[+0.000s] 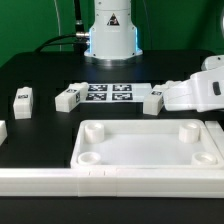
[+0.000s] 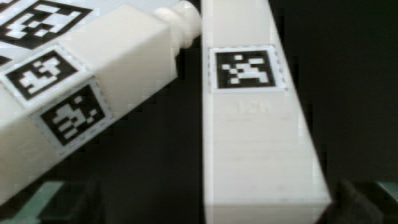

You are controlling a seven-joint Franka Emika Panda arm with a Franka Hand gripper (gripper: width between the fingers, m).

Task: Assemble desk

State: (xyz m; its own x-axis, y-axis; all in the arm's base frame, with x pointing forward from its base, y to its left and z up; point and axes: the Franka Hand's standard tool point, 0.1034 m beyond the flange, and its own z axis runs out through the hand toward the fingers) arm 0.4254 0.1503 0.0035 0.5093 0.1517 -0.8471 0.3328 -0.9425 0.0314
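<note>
**Desk assembly: leg pick-up, tool astride a leg, not closed**

Exterior view, left to right: a loose leg point(image 1: 21, 97) lies on the black worktop point(image 1: 40, 125). A second loose leg point(image 1: 68, 97) lies just beside the marker board point(image 1: 108, 95). A third leg point(image 1: 153, 100) lies at the board's other end, right at the nose of the arm point(image 1: 200, 92). The arm reaches in low from the exterior view's right. In front lies the desk top point(image 1: 140, 150), sockets up, all empty, against the long rail point(image 1: 40, 180).

Wrist view: the tool point(image 2: 205, 205) is open. Its dark fingers point(image 2: 45, 200) stand on either side of a centred leg point(image 2: 249, 120), tag up, with a gap showing on each side. A slanted leg point(image 2: 80, 80) lies just beside it, peg end close; whether they touch I cannot tell. Which of these two is the third leg of the exterior view I cannot tell.

Judgement: the step is grasping the first leg, and no leg is fitted yet. The next move calls for closing squarely on the centred leg without nudging the slanted one, then lifting it and turning it peg-down over a socket.
</note>
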